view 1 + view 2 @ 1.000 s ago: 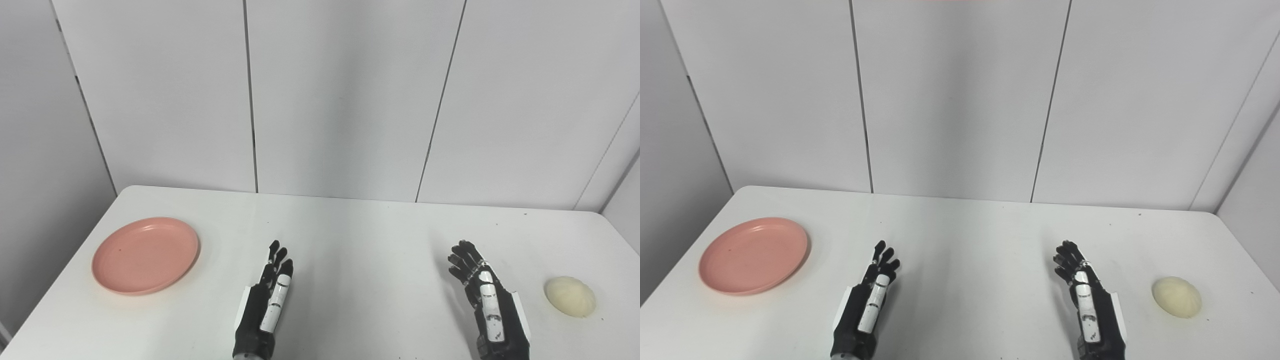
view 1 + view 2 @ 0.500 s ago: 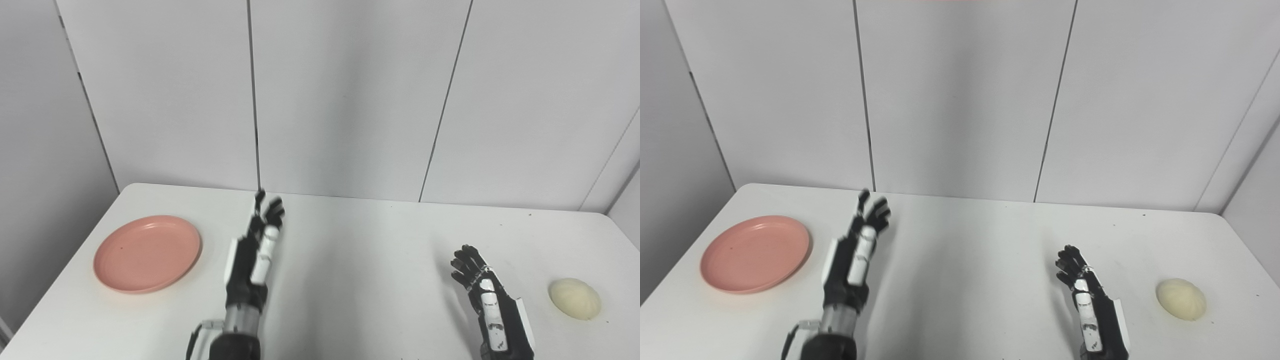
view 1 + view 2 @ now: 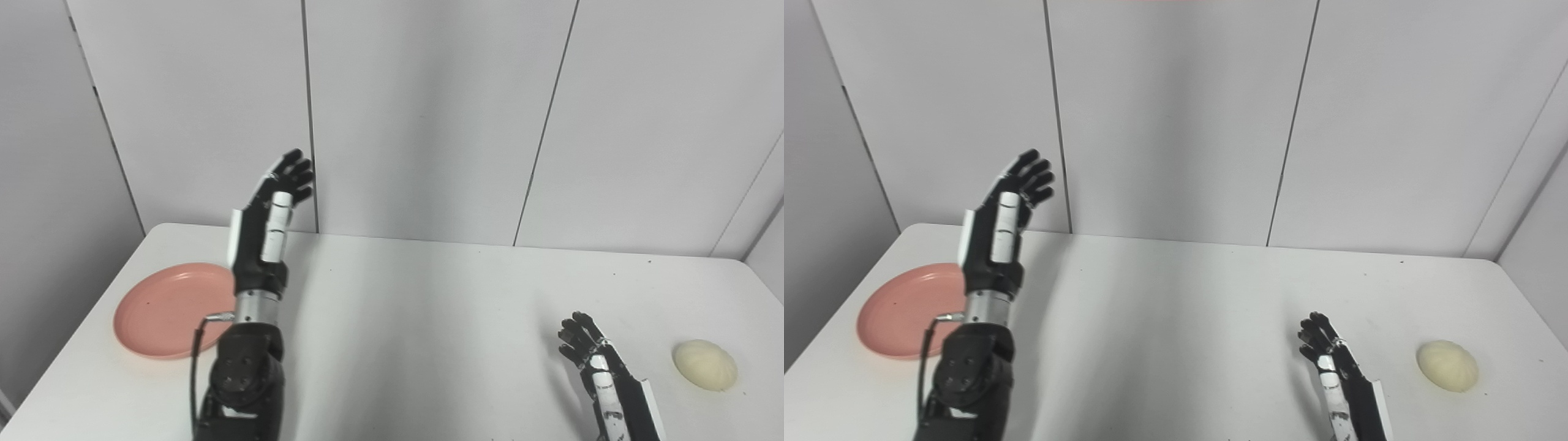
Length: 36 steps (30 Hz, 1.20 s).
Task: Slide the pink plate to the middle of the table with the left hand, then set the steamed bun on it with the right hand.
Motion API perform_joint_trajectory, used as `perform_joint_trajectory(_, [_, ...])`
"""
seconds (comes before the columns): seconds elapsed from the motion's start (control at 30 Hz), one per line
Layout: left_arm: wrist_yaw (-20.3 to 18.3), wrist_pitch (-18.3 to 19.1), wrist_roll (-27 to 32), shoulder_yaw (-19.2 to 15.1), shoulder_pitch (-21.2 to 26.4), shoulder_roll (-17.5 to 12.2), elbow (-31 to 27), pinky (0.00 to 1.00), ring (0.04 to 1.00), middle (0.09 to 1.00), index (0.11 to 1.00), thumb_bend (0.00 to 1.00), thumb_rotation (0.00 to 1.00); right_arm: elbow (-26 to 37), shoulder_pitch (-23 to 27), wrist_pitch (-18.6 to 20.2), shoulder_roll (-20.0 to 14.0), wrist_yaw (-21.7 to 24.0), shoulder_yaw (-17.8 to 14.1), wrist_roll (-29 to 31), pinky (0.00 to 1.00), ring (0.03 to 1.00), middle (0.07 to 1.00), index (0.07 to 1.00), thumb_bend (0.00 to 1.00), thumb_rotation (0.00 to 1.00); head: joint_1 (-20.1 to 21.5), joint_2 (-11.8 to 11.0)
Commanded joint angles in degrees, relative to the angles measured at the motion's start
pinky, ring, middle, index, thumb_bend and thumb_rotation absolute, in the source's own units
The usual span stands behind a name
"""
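The robot's left hand (image 3: pixel 269 211) is hanging raised high above the flat white table (image 3: pixel 429 306), its black fingers (image 3: pixel 293 173) spread loosely and grasping nothing, the palm turned toward the grey panelled wall (image 3: pixel 429 110). Its black forearm is crossing in front of the right edge of the round, shallow pink plastic plate (image 3: pixel 168 309), which is lying flat near the table's left edge, well apart from the middle. The hand itself is not touching the plate. The right hand (image 3: pixel 1335 367) is hovering low near the table's front right, fingers slightly curled but released, holding nothing. The pale cream, dome-shaped steamed bun (image 3: pixel 1447 365) is sitting on the table near the right edge, just to the right of that hand and clear of it.
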<state>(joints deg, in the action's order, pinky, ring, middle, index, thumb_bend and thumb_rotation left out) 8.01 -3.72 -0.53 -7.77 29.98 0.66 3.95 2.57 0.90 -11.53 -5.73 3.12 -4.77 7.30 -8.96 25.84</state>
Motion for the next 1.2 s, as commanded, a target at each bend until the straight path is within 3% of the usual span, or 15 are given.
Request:
perform_joint_trajectory(0.0, [1.5,-2.1,-0.5,-1.0,3.5,-1.3,1.0,0.86,0.858,0.837,0.783,0.83,0.87,-3.0,-2.7,0.7,-0.4,-0.1,-0.3,-0.8,0.87,0.864,0.860,0.861,0.49,0.88,-0.1,0.0])
perform_joint_trajectory(0.13, [3.6,-4.9,2.1,-5.9,4.8,-4.7,6.0,0.86,0.870,0.846,0.795,0.85,0.86,-4.0,-2.0,0.6,-0.7,0.3,-0.1,-0.9,0.87,0.864,0.862,0.864,0.46,0.92,0.4,-0.4])
perform_joint_trajectory(0.23, [4.1,-9.0,4.2,-9.3,5.8,-7.9,12.3,0.90,0.884,0.857,0.826,0.87,0.85,-4.1,-1.7,0.7,-0.8,0.0,0.1,-1.7,0.86,0.851,0.855,0.862,0.43,0.91,0.6,-0.5])
perform_joint_trajectory(0.43, [6.9,-16.2,3.2,-12.1,6.7,-13.8,23.1,0.93,0.887,0.862,0.838,0.85,0.90,-4.8,-1.7,-0.2,-0.8,0.0,-0.2,-1.5,0.85,0.852,0.855,0.860,0.43,0.89,-0.8,-0.6])
perform_joint_trajectory(0.57, [10.3,-19.8,2.3,-13.0,7.6,-16.1,28.9,0.92,0.890,0.872,0.830,0.86,0.89,-4.7,-1.6,-0.1,-0.8,-0.1,0.1,-2.0,0.85,0.849,0.850,0.857,0.40,0.91,-0.6,-0.4])
perform_joint_trajectory(0.63, [13.1,-20.1,2.1,-13.7,7.8,-16.7,30.4,0.90,0.882,0.870,0.827,0.86,0.87,-4.6,-1.5,0.0,-1.0,0.0,0.3,-2.5,0.84,0.843,0.847,0.857,0.40,0.91,-0.7,-0.6])
perform_joint_trajectory(0.73, [15.8,-21.0,2.8,-14.4,8.1,-16.6,31.5,0.99,0.930,0.914,0.929,0.87,0.91,-4.9,-1.4,-0.5,-1.2,0.2,0.4,-2.7,0.83,0.841,0.847,0.859,0.40,0.91,-0.9,-0.7])
perform_joint_trajectory(0.83, [19.0,-22.7,3.3,-15.7,8.7,-15.7,32.3,1.00,0.968,0.952,0.958,0.85,0.93,-5.2,-1.2,-1.1,-1.3,0.5,0.4,-2.3,0.83,0.843,0.848,0.861,0.39,0.91,-0.9,-0.7])
perform_joint_trajectory(0.97, [23.4,-22.7,2.4,-16.7,9.1,-15.4,33.4,0.98,0.996,0.980,0.997,0.77,0.96,-4.7,-1.3,-0.2,-1.4,0.3,0.3,-2.4,0.83,0.838,0.843,0.858,0.38,0.91,-1.1,-0.6])
perform_joint_trajectory(1.1, [24.8,-23.1,3.6,-17.1,9.6,-15.9,35.7,0.96,0.987,0.961,0.997,0.79,0.92,-4.9,-1.2,-0.4,-1.4,0.4,0.2,-2.1,0.83,0.836,0.841,0.853,0.39,0.90,-1.1,-0.7])
perform_joint_trajectory(1.17, [23.1,-23.1,5.4,-17.2,9.9,-16.2,37.8,0.98,0.993,0.975,0.999,0.79,0.92,-4.9,-1.2,-0.5,-1.6,0.5,0.4,-2.4,0.83,0.837,0.841,0.855,0.38,0.91,-1.1,-0.6])
